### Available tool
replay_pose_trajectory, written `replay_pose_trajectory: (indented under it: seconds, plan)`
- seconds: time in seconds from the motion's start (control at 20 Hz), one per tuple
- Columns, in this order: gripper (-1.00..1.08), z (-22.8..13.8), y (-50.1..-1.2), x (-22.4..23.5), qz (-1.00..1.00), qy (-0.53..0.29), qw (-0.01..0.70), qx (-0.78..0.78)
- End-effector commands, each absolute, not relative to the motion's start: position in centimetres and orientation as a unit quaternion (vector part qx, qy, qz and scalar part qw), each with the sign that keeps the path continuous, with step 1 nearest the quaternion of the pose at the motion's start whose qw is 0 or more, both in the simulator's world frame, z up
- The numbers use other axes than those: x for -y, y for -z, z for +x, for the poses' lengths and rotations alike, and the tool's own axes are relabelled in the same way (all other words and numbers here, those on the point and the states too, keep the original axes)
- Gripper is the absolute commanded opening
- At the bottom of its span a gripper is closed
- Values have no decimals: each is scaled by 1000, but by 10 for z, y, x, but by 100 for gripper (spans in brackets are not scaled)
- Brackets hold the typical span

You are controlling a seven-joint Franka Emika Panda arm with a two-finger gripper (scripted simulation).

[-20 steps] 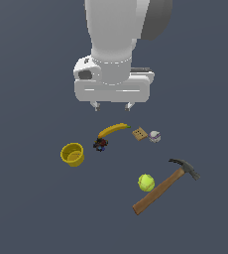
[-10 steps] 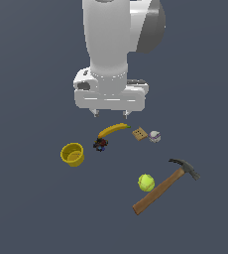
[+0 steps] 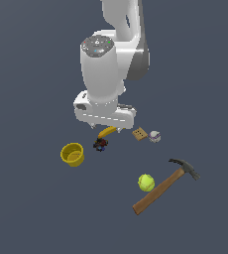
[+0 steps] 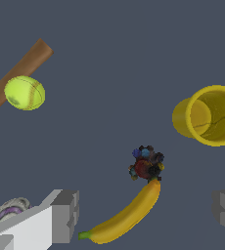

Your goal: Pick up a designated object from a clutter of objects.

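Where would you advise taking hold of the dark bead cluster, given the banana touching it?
Probably from straight above, the claw closing across the bead cluster's lumpy middle on the two sides clear of the banana, whose tip abuts one edge.

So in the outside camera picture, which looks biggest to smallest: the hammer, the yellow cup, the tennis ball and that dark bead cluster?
1. Hammer, by far the longest.
2. Yellow cup.
3. Tennis ball, somewhat smaller than the cup.
4. Bead cluster, the smallest.
All lie on the same surface, so nearness hardly changes this order.
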State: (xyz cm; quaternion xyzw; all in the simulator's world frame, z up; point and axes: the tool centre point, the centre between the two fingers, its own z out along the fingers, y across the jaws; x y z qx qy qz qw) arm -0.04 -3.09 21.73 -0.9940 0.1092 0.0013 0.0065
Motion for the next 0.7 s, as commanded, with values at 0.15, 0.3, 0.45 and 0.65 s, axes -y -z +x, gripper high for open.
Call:
replay_pose_trajectory:
  seconds: [0.15, 0.3, 0.45, 0.65]
  plan:
    - [100, -13, -163, 46, -987, -1, 6, -161]
    - [100, -22, -138, 53, -983, -1, 5, -186]
    - [100, -31, -118, 59, -978, -1, 4, -207]
    - [100, -41, -98, 65, -974, 0, 2, -228]
